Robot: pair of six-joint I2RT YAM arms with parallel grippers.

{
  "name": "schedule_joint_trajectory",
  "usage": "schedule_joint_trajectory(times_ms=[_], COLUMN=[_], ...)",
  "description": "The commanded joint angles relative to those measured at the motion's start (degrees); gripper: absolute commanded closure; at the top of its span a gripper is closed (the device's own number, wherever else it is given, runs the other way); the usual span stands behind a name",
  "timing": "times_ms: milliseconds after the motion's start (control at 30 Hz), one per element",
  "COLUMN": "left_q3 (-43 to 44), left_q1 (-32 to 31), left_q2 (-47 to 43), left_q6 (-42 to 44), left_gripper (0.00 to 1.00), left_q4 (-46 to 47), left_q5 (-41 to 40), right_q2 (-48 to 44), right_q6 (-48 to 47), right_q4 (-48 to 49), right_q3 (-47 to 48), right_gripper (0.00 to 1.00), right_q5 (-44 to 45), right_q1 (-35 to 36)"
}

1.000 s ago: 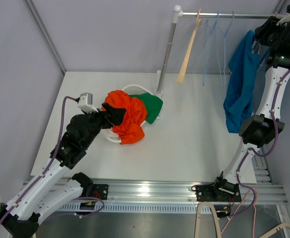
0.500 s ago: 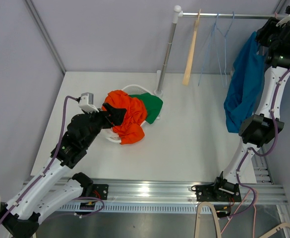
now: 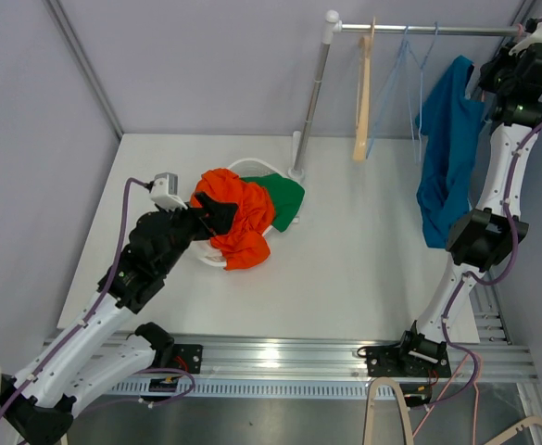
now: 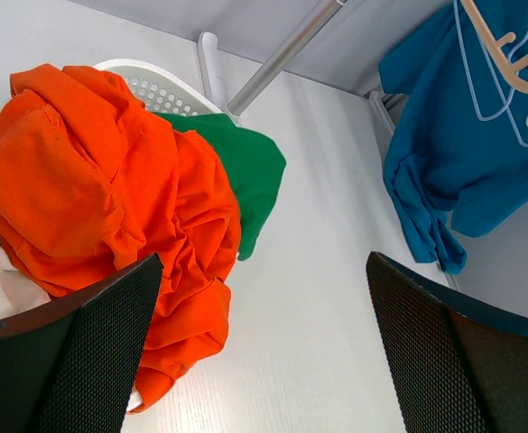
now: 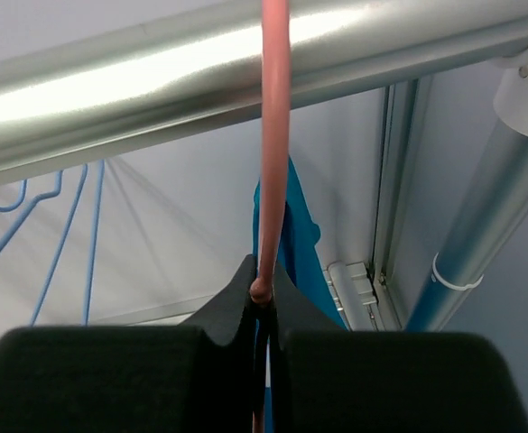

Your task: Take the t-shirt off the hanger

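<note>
A blue t-shirt [image 3: 448, 148] hangs at the right end of the metal rail [image 3: 437, 30], and also shows in the left wrist view [image 4: 462, 153]. My right gripper [image 3: 516, 65] is raised to the rail and is shut on the thin pink hanger [image 5: 273, 135], whose hook runs up over the rail [image 5: 200, 72]. In the right wrist view the gripper [image 5: 262, 293] pinches the hanger, with blue cloth [image 5: 295, 234] behind it. My left gripper [image 3: 210, 211] is open and empty, well above the table beside the orange garment [image 4: 92, 171]; its jaws stand wide apart [image 4: 264, 262].
A white basket [image 3: 243, 167] near the rack pole [image 3: 312, 93] holds an orange garment [image 3: 238, 218] and a green one [image 3: 284, 199]. A wooden hanger [image 3: 363, 93] and light-blue wire hangers [image 3: 405, 65] hang on the rail left of the shirt.
The wooden hanger has swung right, from tilted to nearly upright, and the wire hangers swayed with it. My right gripper has moved down slightly. The left arm has barely moved.
</note>
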Motion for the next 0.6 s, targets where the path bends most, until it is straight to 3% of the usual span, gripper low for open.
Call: schedule_joint_trajectory(times_ms=[0,467,567], left_q3=[-0.5,-1.5,-2.2], left_q1=[-0.5,-0.5,-0.5], left_q2=[-0.4,-2.8,-3.8], left_q6=[1.0,1.0,0.8], left_gripper=[0.01,0.00,0.01], left_q4=[2.2,1.6,1.6], left_q5=[-0.5,-0.7,-0.5], right_q2=[-0.3,-9.4,-12.2], right_q6=[1.8,0.7,0.6], right_q4=[2.2,3.4,4.9], right_q3=[1.1,-0.9,-5.2], right_gripper=[1.00,1.00,1.00], right_q5=[-1.6,-1.1,-1.8], right_q1=[0.3,2.1,2.5])
